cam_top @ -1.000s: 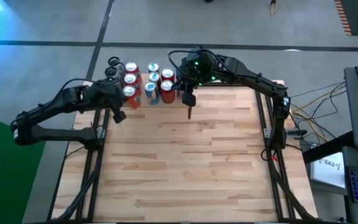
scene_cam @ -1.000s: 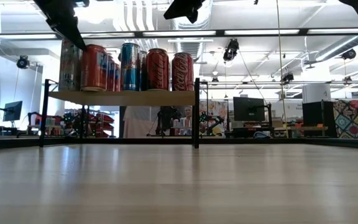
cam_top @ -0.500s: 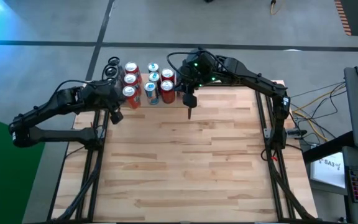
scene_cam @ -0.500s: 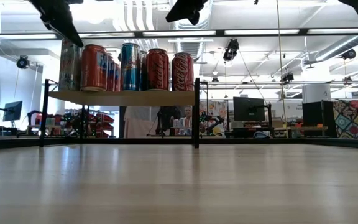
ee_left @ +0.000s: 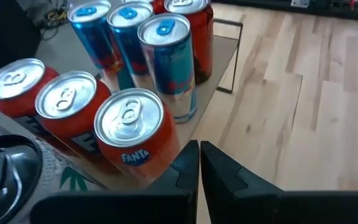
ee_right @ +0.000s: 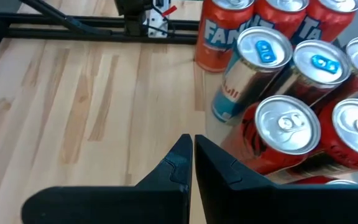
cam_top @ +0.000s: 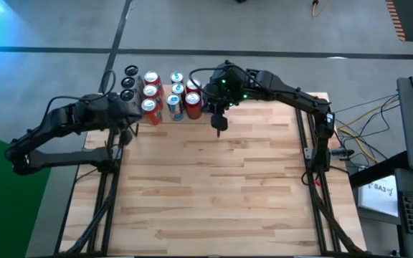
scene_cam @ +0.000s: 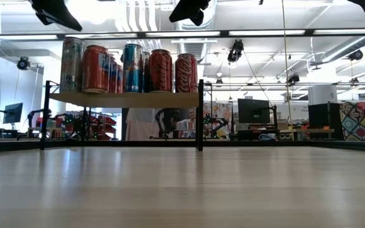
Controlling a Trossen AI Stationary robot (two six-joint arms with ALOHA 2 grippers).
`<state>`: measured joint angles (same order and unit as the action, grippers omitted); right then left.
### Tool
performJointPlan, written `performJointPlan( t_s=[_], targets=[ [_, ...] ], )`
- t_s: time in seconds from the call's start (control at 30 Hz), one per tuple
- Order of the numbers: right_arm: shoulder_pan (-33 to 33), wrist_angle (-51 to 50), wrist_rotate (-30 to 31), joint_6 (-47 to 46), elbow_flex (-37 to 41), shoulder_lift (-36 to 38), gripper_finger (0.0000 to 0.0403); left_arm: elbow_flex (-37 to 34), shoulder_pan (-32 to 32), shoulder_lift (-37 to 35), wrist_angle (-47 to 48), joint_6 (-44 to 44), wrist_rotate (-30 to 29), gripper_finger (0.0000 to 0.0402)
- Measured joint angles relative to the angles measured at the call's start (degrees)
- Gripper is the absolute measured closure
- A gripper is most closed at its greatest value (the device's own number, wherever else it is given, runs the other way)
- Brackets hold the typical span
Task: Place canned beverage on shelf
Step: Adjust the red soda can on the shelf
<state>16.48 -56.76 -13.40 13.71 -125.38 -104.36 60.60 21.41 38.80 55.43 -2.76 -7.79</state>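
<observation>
The cans (cam_top: 165,94) all stand upright on the shelf (scene_cam: 127,99) at the table's (cam_top: 214,186) far left edge, long axes vertical, packed touching or nearly so. No can is on the bare tabletop, and neither gripper carries one.

The left gripper (ee_left: 199,163) has its fingers pressed together, empty, just beside the Fanta can (ee_left: 135,134) at the shelf's near corner. The can stands ahead of the fingertips and slightly to one side, its top a little below their height.

The right gripper (ee_right: 192,158) is also closed on nothing, hovering off the shelf's other side above bare wood, with the nearest red can (ee_right: 284,130) just ahead of it.

As I judge it, the placing looks done (the shelf is full). Both arms are near, the left a shade closer, so a clean exit means backing away from the shelf without sweeping sideways into the cans.
</observation>
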Motion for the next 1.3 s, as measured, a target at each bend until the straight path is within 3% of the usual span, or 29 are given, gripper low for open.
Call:
performJointPlan(
  t_s=[0.27, 0.5, 0.7, 0.97, 1.13, 1.3],
  targets=[
    [-1.73, 2.85, 0.00, 0.79, 3.78, 0.07, 0.0394, -0.87, 0.00, -1.38, -1.54, 0.49, 1.38, 0.0402],
    [-3.18, 6.53, -0.03, 2.23, 6.64, 0.18, 0.0394, -6.76, 0.00, -2.44, -9.86, -0.50, 7.44, 0.0402],
    [-3.75, 9.16, -0.03, 2.82, 9.22, 0.34, 0.0394, -10.73, 0.00, -2.53, -14.33, -0.53, 8.57, 0.0402],
    [-3.88, 12.45, 0.01, 2.74, 13.74, 3.50, 0.0394, -12.59, 0.01, -3.01, -14.42, 2.30, 8.66, 0.0402],
    [-3.88, 20.87, -0.01, 2.37, 22.28, 8.64, 0.0394, -14.93, 0.01, -2.62, -17.36, 3.50, 8.52, 0.0402],
    [-3.86, 27.73, 0.36, 1.91, 29.47, 13.02, 0.0394, -15.89, 0.00, -2.75, -16.73, 4.28, 2.31, 0.0402]
  ],
)
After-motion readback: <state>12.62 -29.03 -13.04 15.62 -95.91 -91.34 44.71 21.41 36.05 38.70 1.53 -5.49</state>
